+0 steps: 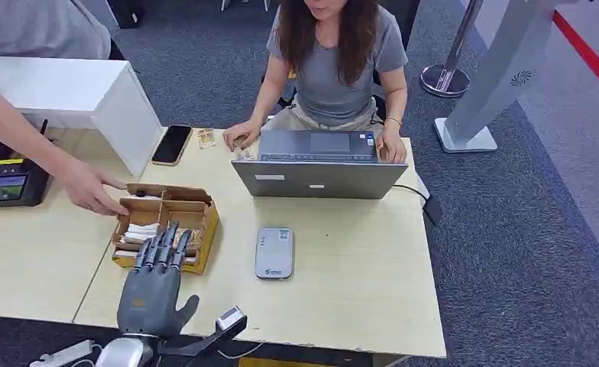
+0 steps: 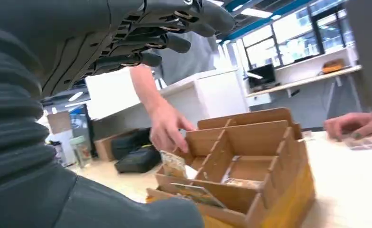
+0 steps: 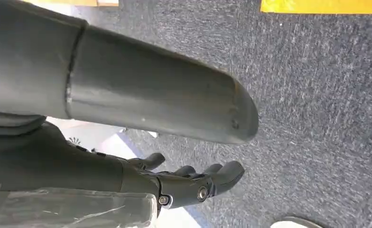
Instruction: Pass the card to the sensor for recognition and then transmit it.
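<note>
Fingers [image 1: 163,243] of our left hand [image 1: 153,284] are stretched out and slightly apart, holding nothing, tips over the near edge of the card box [image 1: 205,216]. In the left wrist view we see the same fingers [image 2: 167,42] extended above the box [image 2: 269,156], not touching it. Thumb sticks out to the side.

Box is wooden, divided into compartments, sitting on our table [image 1: 342,283]. Cards [image 1: 140,232] lie in the left compartments; the left wrist view shows cards [image 2: 196,192] in the near slots. We can't tell which card is the one to pick.

A person's hand [image 1: 90,187] reaches in from the left and touches the box's far left corner; the left wrist view shows that hand [image 2: 167,126] at the box's rim.

Sensor [image 1: 273,252], a flat grey reader, lies on the table just right of the box, apart from it.

Our right hand [image 3: 189,183] hangs over dark carpet [image 3: 317,95], fingers loosely curled, nothing in them.

Behind the sensor we see a laptop [image 1: 319,168] with a seated person [image 1: 335,61]. A phone [image 1: 172,144] lies beyond the box. A payment terminal [image 1: 6,183] sits at far left beside a white counter [image 1: 75,92].
</note>
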Available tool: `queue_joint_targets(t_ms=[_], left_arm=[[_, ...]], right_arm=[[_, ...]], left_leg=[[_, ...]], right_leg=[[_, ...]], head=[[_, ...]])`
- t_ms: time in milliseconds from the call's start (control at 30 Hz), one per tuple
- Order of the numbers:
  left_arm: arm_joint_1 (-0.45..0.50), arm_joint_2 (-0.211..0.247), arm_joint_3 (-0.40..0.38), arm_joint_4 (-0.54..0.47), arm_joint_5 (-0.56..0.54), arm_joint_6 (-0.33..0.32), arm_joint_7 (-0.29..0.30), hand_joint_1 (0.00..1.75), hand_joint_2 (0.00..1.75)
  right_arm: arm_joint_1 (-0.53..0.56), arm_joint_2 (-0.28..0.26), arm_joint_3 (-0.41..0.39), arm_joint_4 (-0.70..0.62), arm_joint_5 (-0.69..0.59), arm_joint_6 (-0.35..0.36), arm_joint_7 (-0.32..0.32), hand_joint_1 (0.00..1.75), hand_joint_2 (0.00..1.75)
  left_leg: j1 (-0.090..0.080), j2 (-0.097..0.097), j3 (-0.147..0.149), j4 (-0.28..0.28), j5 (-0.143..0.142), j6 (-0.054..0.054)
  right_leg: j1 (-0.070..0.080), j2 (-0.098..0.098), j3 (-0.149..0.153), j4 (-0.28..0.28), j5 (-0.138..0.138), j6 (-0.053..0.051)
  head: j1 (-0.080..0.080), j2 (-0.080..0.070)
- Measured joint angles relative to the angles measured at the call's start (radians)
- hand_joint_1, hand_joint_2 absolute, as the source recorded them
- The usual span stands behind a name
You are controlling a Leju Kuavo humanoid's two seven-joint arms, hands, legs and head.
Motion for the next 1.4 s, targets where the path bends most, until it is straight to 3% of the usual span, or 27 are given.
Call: queue_joint_targets(t_ms=[100, 467, 700, 733, 967, 1167, 1400], left_arm=[[0.029, 0.001, 0.032, -0.017, 0.0, 0.003, 0.009, 0.0, 1.75], [0.078, -0.04, 0.219, -0.017, 0.0, 0.061, -0.153, 0.0, 1.75], [0.13, -0.072, 0.412, -0.009, 0.009, 0.089, -0.337, 0.0, 1.75], [0.132, -0.076, 0.433, -0.005, 0.011, 0.093, -0.356, 0.0, 1.75], [0.125, -0.119, 0.577, 0.022, 0.04, 0.117, -0.459, 0.0, 1.75], [0.124, -0.13, 0.676, 0.048, 0.008, 0.125, -0.488, 0.0, 1.75], [0.098, -0.124, 0.736, 0.073, 0.004, 0.124, -0.513, 0.0, 1.75]], right_arm=[[0.001, 0.0, 0.014, -0.002, 0.0, -0.002, -0.008, 0.0, 0.0], [0.016, 0.024, 0.102, -0.001, 0.0, -0.006, 0.011, 0.0, 0.0], [0.02, 0.024, 0.13, -0.001, 0.0, 0.002, 0.024, 0.0, 0.0], [0.019, 0.024, 0.133, 0.0, 0.0, 0.002, 0.021, 0.0, 1.75], [-0.017, 0.024, 0.156, 0.0, 0.0, 0.0, -0.003, 0.0, 1.75], [-0.033, 0.024, 0.182, 0.0, 0.0, 0.006, 0.008, 0.0, 1.75], [-0.034, 0.024, 0.221, 0.003, 0.0, 0.016, 0.015, 0.0, 1.75]], left_leg=[[0.0, 0.0, 0.0, 0.0, 0.0, 0.0], [0.0, 0.0, 0.0, 0.0, 0.0, 0.0], [0.0, 0.0, 0.0, 0.0, 0.0, 0.0], [0.0, 0.0, -0.001, 0.0, 0.0, 0.0], [0.0, 0.0, 0.0, 0.0, 0.0, 0.0], [0.0, 0.0, 0.0, 0.0, 0.0, 0.0], [0.0, 0.0, -0.001, 0.0, 0.0, 0.0]], right_leg=[[0.0, 0.0, 0.0, 0.0, 0.0, 0.0], [0.0, 0.0, 0.0, 0.0, 0.0, 0.0], [0.0, 0.0, 0.0, 0.0, 0.0, 0.0], [0.0, 0.0, 0.0, 0.0, 0.0, 0.0], [0.0, 0.0, 0.0, 0.0, 0.0, 0.0], [0.0, 0.0, 0.0, 0.0, 0.0, 0.0], [0.0, 0.0, -0.001, 0.0, -0.001, -0.001]], head=[[0.0, 0.0], [0.0, 0.0], [0.0, 0.0], [0.0, 0.0], [0.0, 0.0], [0.0, 0.0], [0.0, 0.0]])
